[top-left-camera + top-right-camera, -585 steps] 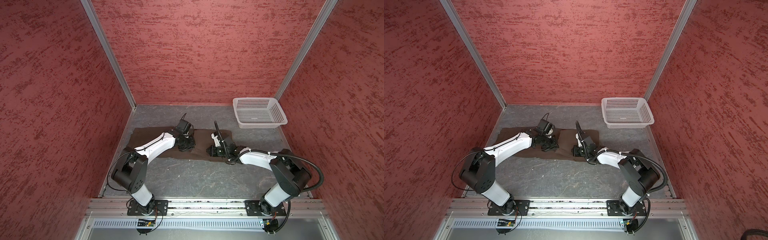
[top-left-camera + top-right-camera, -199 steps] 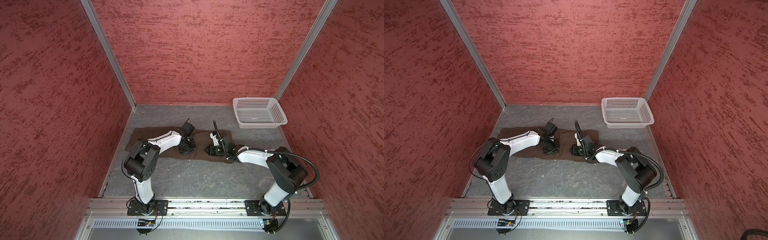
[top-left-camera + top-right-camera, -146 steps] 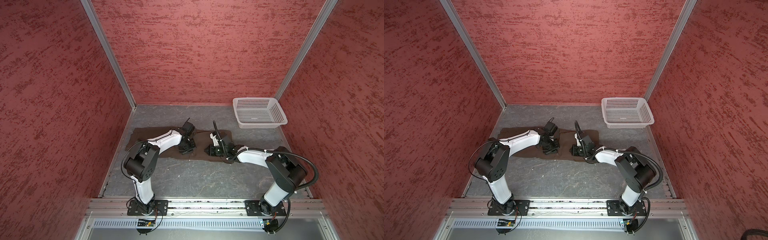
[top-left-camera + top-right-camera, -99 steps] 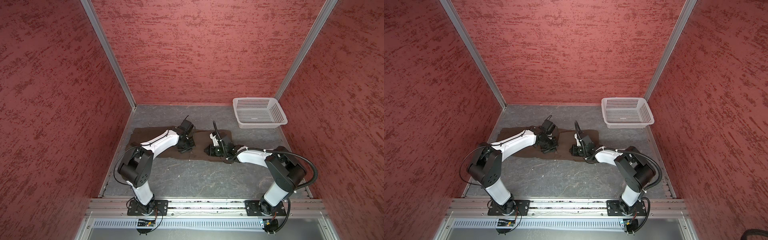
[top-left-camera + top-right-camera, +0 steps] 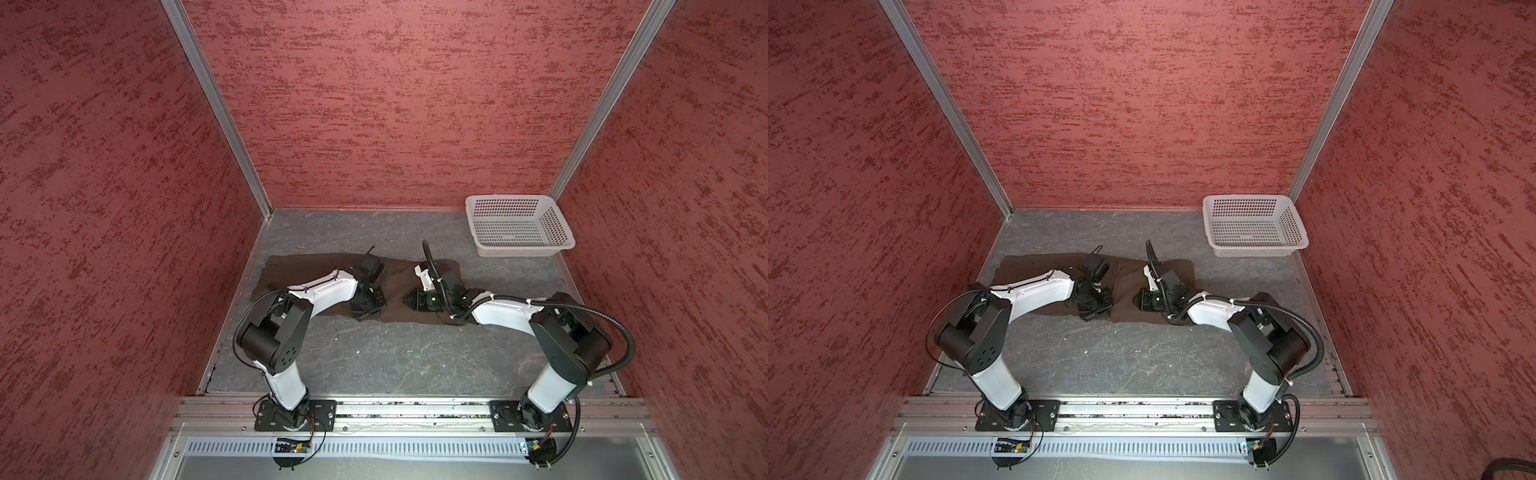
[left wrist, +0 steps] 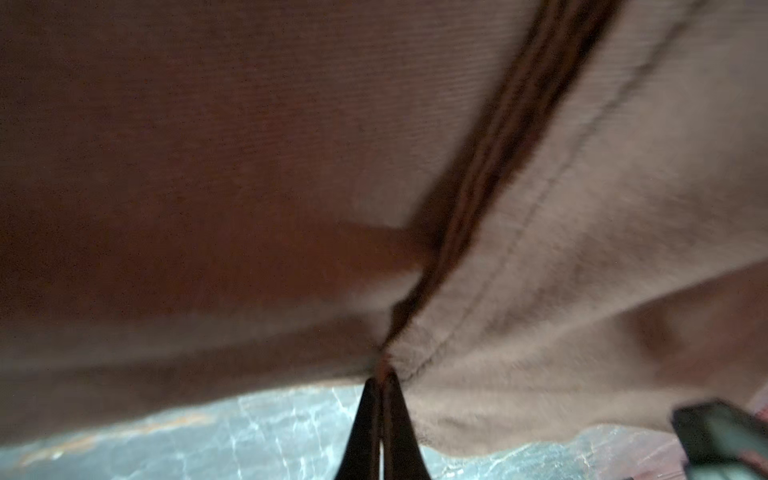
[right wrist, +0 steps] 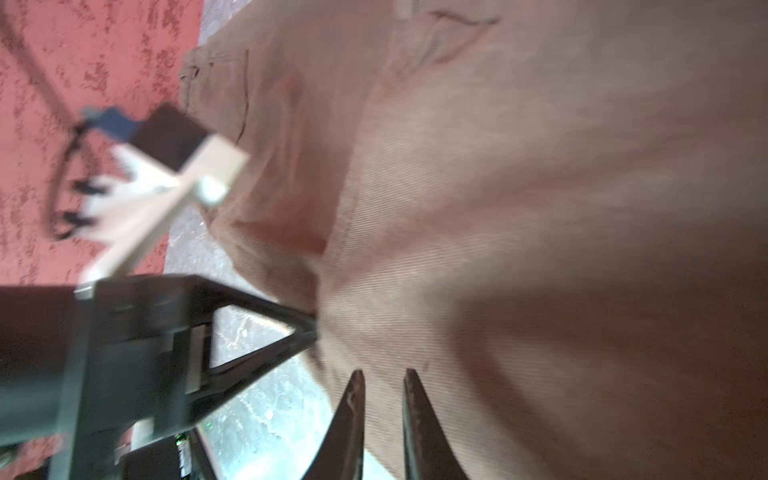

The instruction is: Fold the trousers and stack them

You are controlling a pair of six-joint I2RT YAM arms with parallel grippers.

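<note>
Our left pincer [image 6: 381, 380], low at the near edge of the dark brown soft-cloth long trousers [image 5: 395, 289], has gone from almost shut to fully shut within the last second; the left wrist view shows its black tips pressed together on a pinch of cloth, with creases fanning out from the bite; we judge that grasp made. Our right pincer [image 7: 383, 386] has crept a little along the same near edge towards the left one over the past few seconds; its jaws stand narrow, with a slim gap in which cloth shows; whether it nips the hem or merely straddles it we cannot tell. The trousers have shifted slightly left at their right end; in both top views they lie flat, partly folded and lengthwise across the grey marbled tabletop [image 5: 395, 361], from near the left wall towards the right, well apart from the white perforated plastic basket [image 5: 523, 249] in the far right corner. For the task this means, as we read it, that one of two holds is secured and the fold itself is only partly made; the right pincer needs a firm bite first, since lifting on one hold alone would likely drag the cloth askew.
</note>
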